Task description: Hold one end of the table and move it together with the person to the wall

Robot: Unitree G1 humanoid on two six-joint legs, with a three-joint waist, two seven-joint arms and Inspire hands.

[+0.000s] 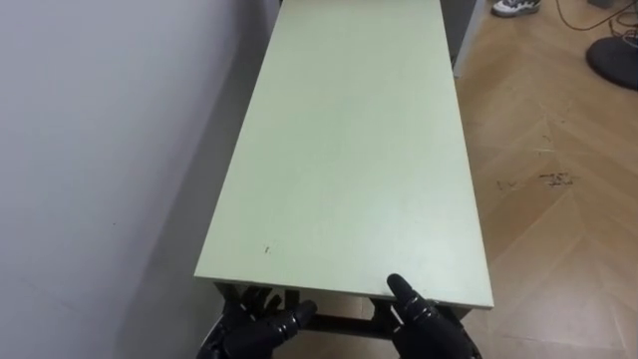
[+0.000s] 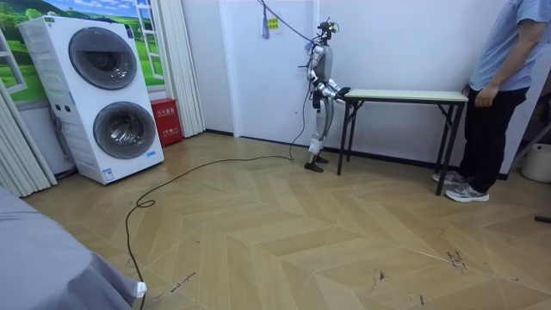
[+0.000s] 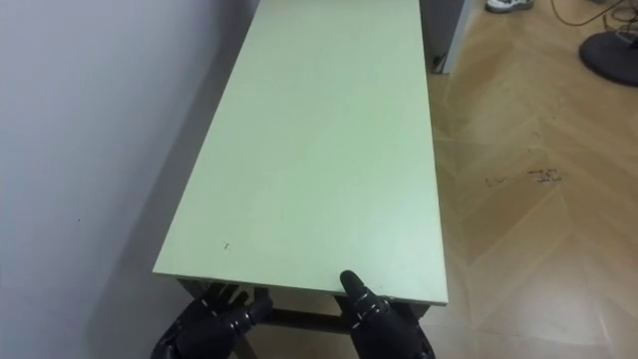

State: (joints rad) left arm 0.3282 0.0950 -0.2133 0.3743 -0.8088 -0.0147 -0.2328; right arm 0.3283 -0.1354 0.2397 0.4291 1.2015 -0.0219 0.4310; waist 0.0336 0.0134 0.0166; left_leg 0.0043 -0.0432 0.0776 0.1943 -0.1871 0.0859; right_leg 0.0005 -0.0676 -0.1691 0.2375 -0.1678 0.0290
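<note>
A long table with a pale green top (image 1: 349,150) and black legs stands lengthwise against the white wall (image 1: 100,150). I stand at its near short end. My right hand (image 1: 427,321) is at the near edge, its thumb lying over the top and its fingers under the board. My left hand (image 1: 251,324) sits just below the same edge by the black frame, fingers stretched up and thumb out to the side. In the room view a person (image 2: 504,77) stands at the far end of the table (image 2: 405,96), one hand hanging close to its corner.
Wood floor (image 1: 558,219) runs along the table's right side. A shoe (image 1: 515,7) and a round black base (image 1: 613,60) lie to the right of the table's far part. In the room view, stacked washing machines (image 2: 103,95) and a red box (image 2: 165,120) stand far off at the room view's left.
</note>
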